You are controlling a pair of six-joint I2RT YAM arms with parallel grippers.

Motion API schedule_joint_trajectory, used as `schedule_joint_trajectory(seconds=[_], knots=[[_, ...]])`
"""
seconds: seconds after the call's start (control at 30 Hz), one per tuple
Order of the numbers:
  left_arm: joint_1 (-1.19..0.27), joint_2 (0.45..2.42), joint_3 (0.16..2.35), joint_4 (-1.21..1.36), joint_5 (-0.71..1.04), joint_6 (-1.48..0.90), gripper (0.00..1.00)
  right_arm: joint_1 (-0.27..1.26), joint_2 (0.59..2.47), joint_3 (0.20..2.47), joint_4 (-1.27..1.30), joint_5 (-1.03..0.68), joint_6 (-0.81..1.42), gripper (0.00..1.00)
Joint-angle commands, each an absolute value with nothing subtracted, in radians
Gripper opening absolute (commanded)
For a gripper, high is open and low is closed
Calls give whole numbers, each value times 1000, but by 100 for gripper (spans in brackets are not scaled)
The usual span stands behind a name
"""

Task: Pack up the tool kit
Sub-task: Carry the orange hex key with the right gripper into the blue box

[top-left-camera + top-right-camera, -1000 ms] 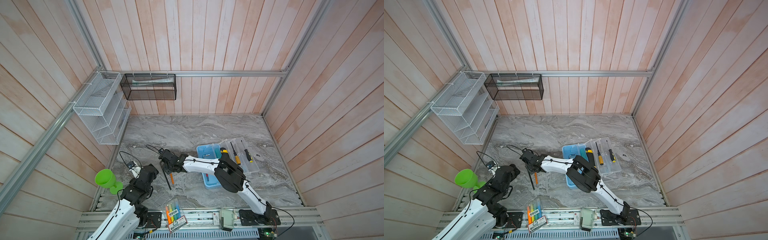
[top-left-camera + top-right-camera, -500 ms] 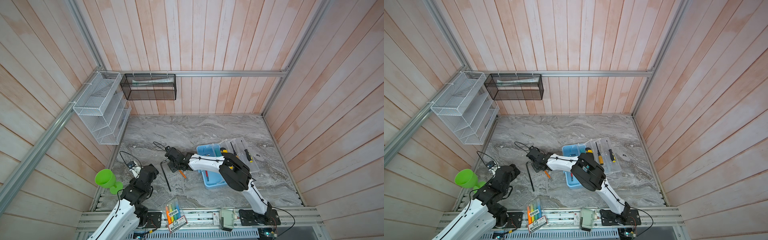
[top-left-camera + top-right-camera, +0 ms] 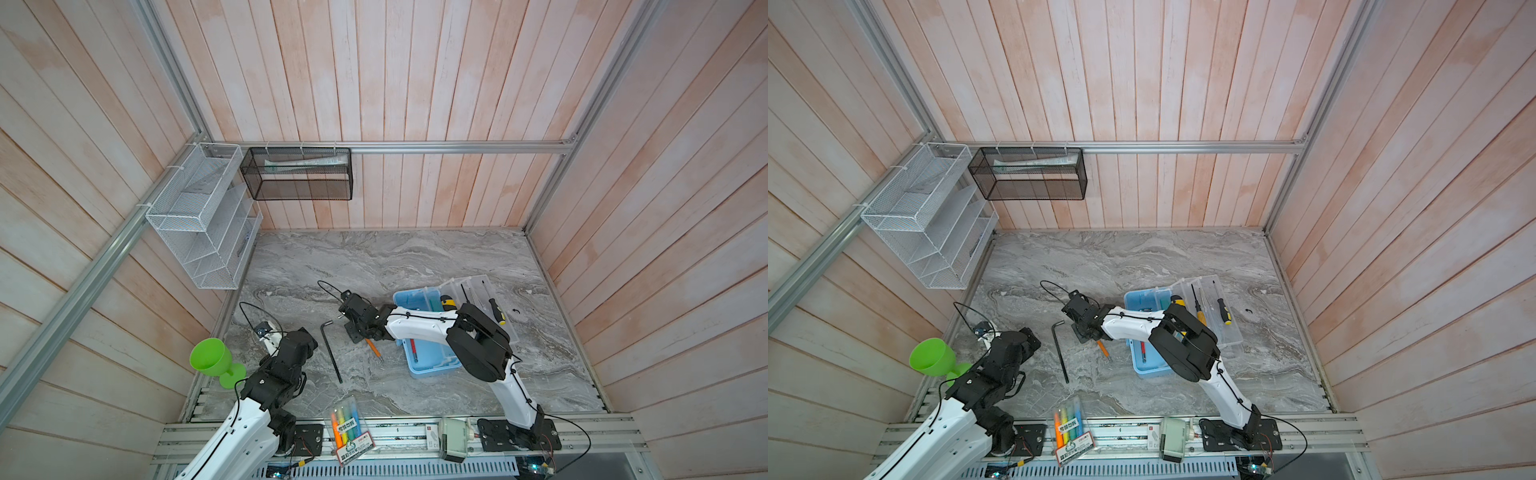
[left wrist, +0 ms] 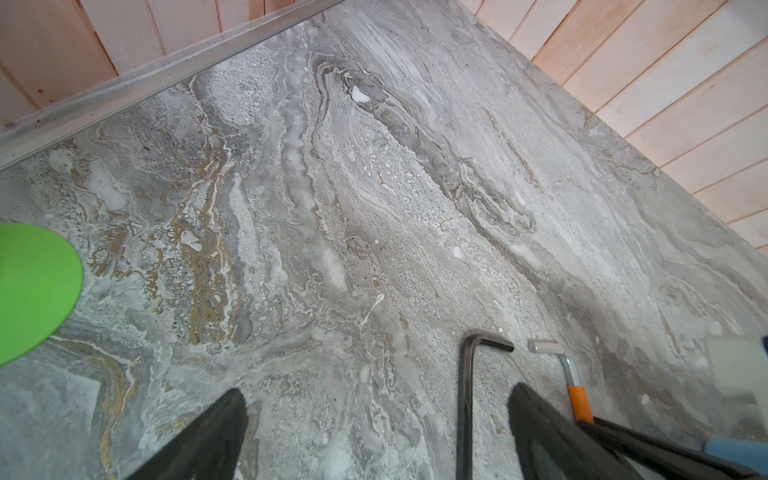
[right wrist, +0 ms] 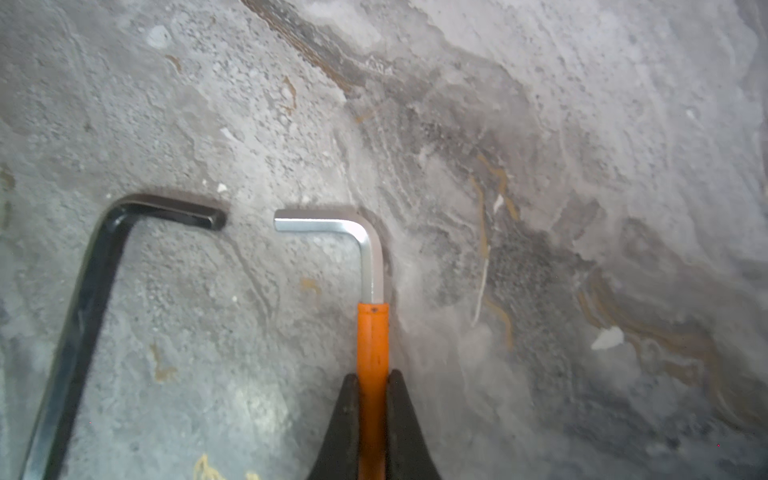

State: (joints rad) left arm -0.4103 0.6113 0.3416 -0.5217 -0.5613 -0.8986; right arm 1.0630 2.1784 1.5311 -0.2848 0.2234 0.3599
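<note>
Tool kit case (image 3: pixel 434 371) sits open on the bench (image 3: pixel 374 257), at least one tool inside. We note the right end effector (image 5: pixel 372 374) clamped on the orange-sleeved hex key (image 5: pixel 372 332), not yet packed. The black hex key (image 3: pixel 332 353) lies loose. The left end effector (image 4: pixel 376 392) gapes wide, empty.

Pinkish plank walls (image 3: pixel 415 83) all round, grey marbled surface (image 3: pixel 374 257), white wire rack (image 3: pixel 195 216) and black mesh basket (image 3: pixel 297 183) hung up.

Two hex keys on the tabletop (image 3: pixel 374 257): one black hex key (image 3: pixel 332 353), one orange-sleeved hex key (image 5: pixel 372 340); one light-blue case (image 3: pixel 432 368) with one clear lid (image 3: pixel 1231 332); two yellow-and-black screwdrivers (image 3: pixel 1224 311) plainly seen on that lid; one green goblet (image 3: pixel 210 358) at the front left corner; one highlighter pack (image 3: pixel 349 428) at the front edge; two wall baskets (image 3: pixel 297 174)
</note>
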Motion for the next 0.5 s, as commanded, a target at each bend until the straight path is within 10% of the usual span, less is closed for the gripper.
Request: schedule_joint_trajectory(seconds=[0.0,0.47], knots=[[-405,605,327,-497,-547,-873,100,1051,2124,1497,-279,269,389,0],[-405,598,324,-485,-534,-857,100,1046,2052,1517,-297,262,382,0]])
